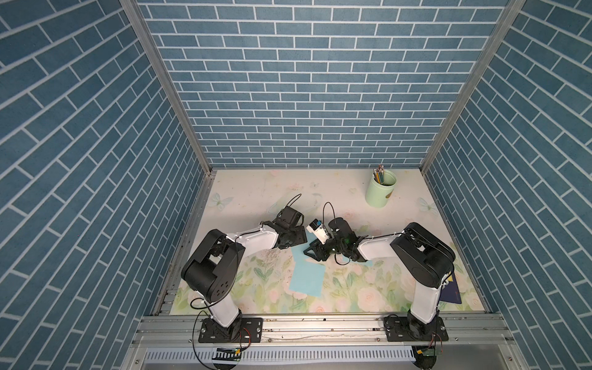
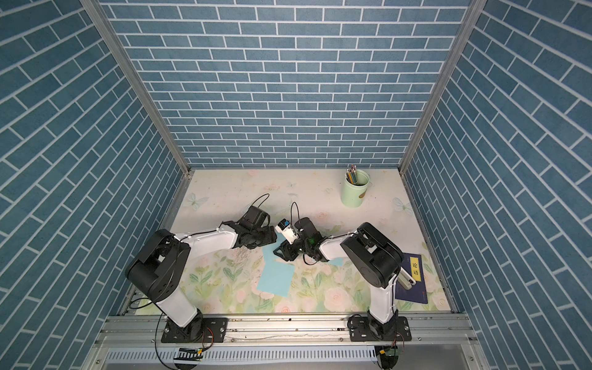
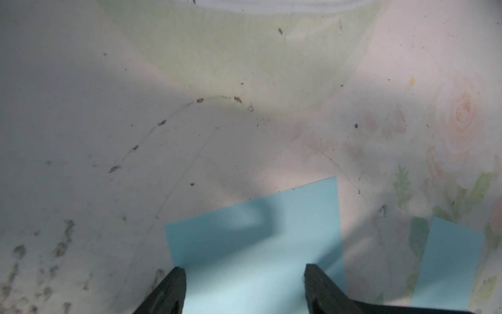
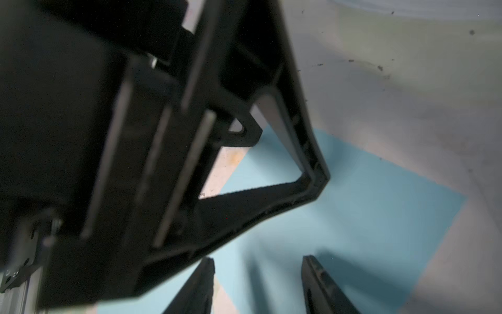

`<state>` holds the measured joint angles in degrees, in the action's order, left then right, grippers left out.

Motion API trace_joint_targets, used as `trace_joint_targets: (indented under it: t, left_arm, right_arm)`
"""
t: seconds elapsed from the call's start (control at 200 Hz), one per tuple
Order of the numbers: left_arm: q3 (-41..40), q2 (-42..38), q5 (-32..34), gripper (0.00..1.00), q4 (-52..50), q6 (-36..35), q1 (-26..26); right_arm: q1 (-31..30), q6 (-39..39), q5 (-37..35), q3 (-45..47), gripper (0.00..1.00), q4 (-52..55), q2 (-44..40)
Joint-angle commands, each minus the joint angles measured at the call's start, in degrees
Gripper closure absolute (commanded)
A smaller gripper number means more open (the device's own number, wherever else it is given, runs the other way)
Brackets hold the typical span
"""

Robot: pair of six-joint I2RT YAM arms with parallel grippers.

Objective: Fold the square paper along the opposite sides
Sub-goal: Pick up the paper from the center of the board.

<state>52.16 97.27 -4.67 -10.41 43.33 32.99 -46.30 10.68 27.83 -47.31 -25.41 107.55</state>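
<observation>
Both top views look steeply down from high at the front onto the whole table (image 1: 256, 192), while each wrist camera faces downward, close over the same blue paper (image 3: 252, 239).

The only writing that can be read is on the dark blue book (image 2: 416, 293), which lies on the desk (image 2: 320, 198) at about four o'clock from its centre. Its yellow label (image 2: 415, 269) carries two dark Chinese characters, 论语, one above the other. The brown emblem (image 2: 362, 194) on the green cup (image 2: 350, 195), at one o'clock, shows no legible letters.
</observation>
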Motion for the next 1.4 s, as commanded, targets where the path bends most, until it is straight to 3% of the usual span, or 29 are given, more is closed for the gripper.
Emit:
trace_joint_targets:
  t: [0.0, 0.155, 0.285, 0.785, 0.93, 1.05, 1.215, 1.395]
  left_arm:
    - [-0.2, 1.4, 2.6, 0.27, -3.0, 0.0, 0.1]
    - [0.0, -0.2, 4.3, 0.27, -4.6, -0.2, 0.1]
    - [-0.3, -0.2, 4.1, 0.25, -4.5, -0.1, 0.1]
    - [-2.6, 2.0, 0.9, 0.11, -1.0, 0.6, 0.1]
    - [-2.9, 2.2, 1.2, 0.11, -0.4, 1.2, 0.1]
    - [-3.0, 2.4, 1.5, 0.18, -0.1, 1.7, 0.1]
    - [-2.6, 0.6, 4.6, 0.21, -2.2, 1.5, 0.1]
    - [-1.6, -2.4, 7.6, 0.17, -4.5, 1.0, 0.1]
  right_arm:
    - [0.6, -1.3, -3.8, -0.6, 0.47, 3.9, -4.8]
    - [2.1, -1.4, -10.5, -0.2, 0.47, 11.5, -8.6]
    - [2.1, 0.5, -11.1, 1.6, 0.47, 12.8, -8.8]
    - [-0.4, 4.1, -2.3, 1.3, 0.45, 4.6, -0.8]
    - [-0.8, 4.6, -0.6, 0.0, 0.45, 2.4, 0.9]
    - [-1.1, 5.2, 0.6, -0.7, 0.45, 1.2, 2.0]
    - [0.4, 3.2, -4.5, 0.3, 0.46, 5.0, -4.4]
    - [2.1, 4.6, -10.5, 0.0, 0.46, 14.3, -8.3]
